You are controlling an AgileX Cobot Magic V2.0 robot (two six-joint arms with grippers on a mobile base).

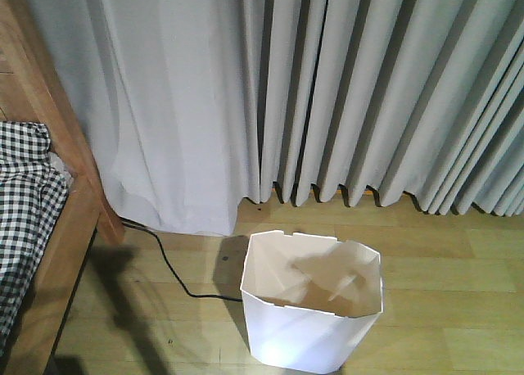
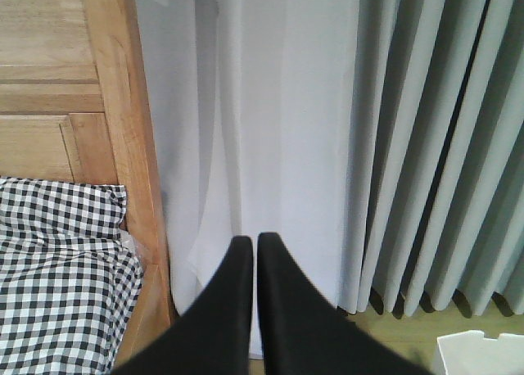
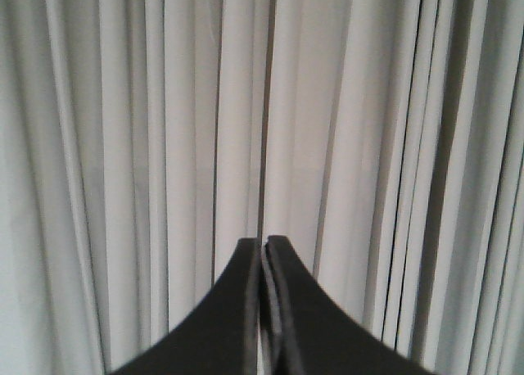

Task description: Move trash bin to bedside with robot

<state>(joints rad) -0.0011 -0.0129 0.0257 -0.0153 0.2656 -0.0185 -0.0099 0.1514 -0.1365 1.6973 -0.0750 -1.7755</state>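
Observation:
The white trash bin (image 1: 304, 339) stands on the wooden floor in front of the curtain, with its cream inside bare. It sits to the right of the bed, whose wooden frame (image 1: 59, 259) and checked bedding (image 1: 24, 191) fill the left edge. A strip of floor separates bin and bed. In the left wrist view my left gripper (image 2: 255, 241) is shut with nothing in it, pointing at the curtain beside the bed post (image 2: 123, 146); a corner of the bin (image 2: 479, 352) shows at the bottom right. My right gripper (image 3: 264, 241) is shut on nothing and faces only curtain folds.
A grey pleated curtain (image 1: 327, 97) hangs to the floor across the whole back. A black cable (image 1: 168, 264) runs along the floor from under the curtain toward the bin's left side. Wooden floor (image 1: 458, 260) extends to the right of the bin.

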